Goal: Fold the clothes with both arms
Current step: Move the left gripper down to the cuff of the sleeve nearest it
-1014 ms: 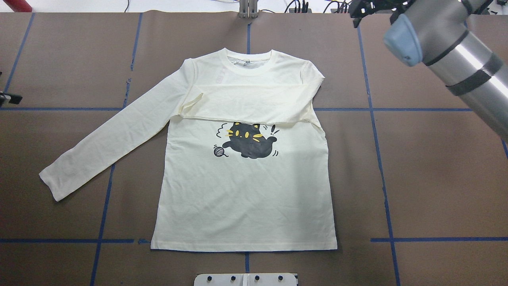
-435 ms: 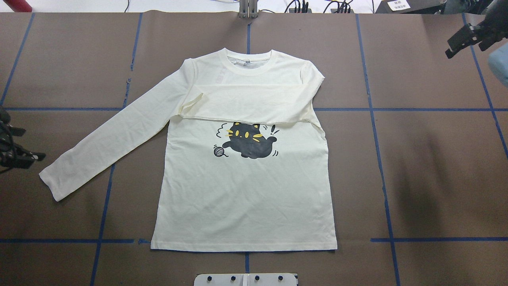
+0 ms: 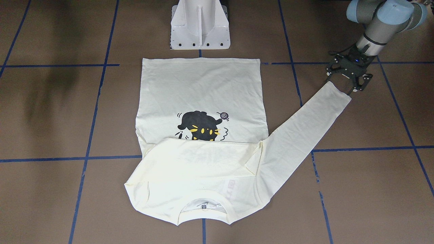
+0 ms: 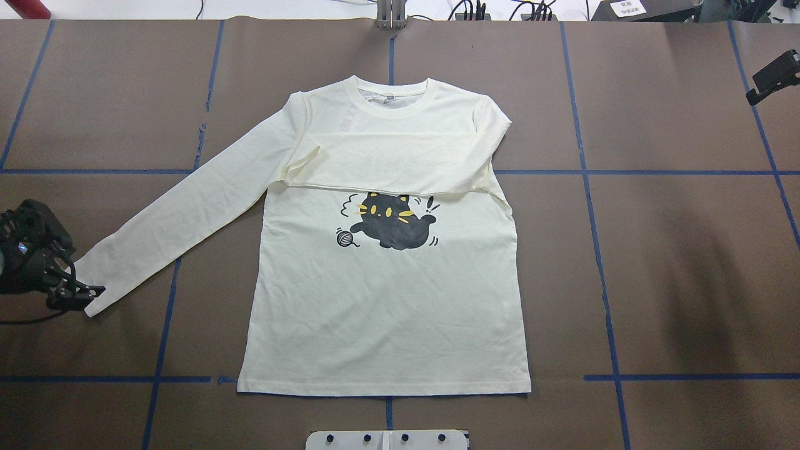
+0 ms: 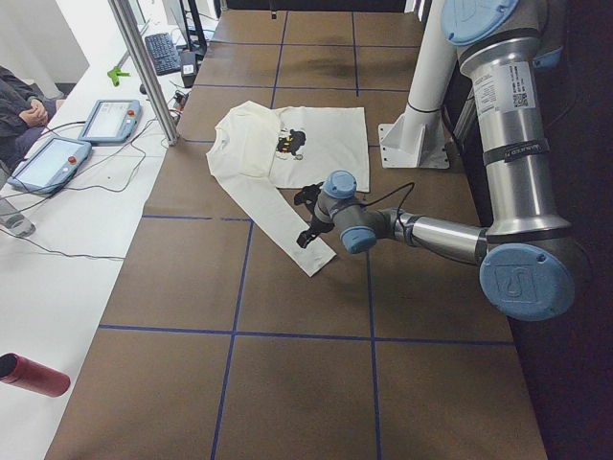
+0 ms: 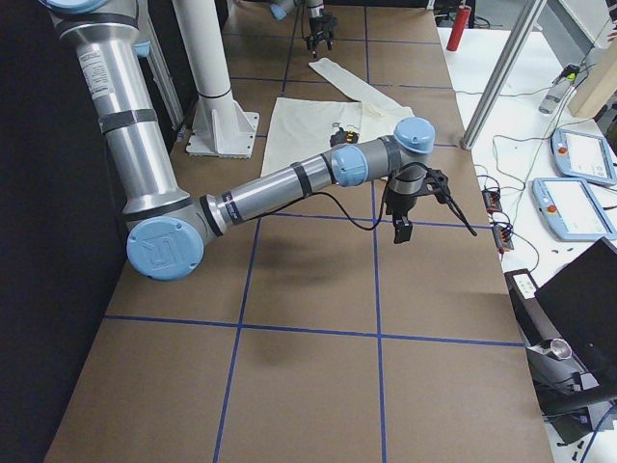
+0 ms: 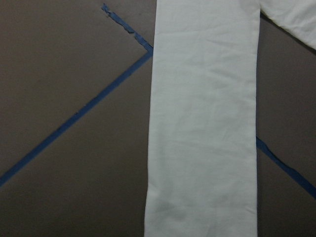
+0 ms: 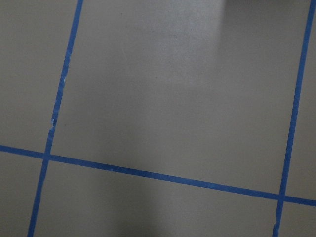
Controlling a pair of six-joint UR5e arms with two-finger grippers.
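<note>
Nearby, pedestal (white) stands beside shirt.

The cream long-sleeved shirt is covering the middle of the brown paper-covered worktop. Its outstretched sleeve is reaching the left black pincer, whose jaws are standing apart at the cuff. Wide bare paper is lying on the shirt's other side, under the right black pincer. The white pedestal base is standing near the hem.

Right hand partly off-frame
</note>
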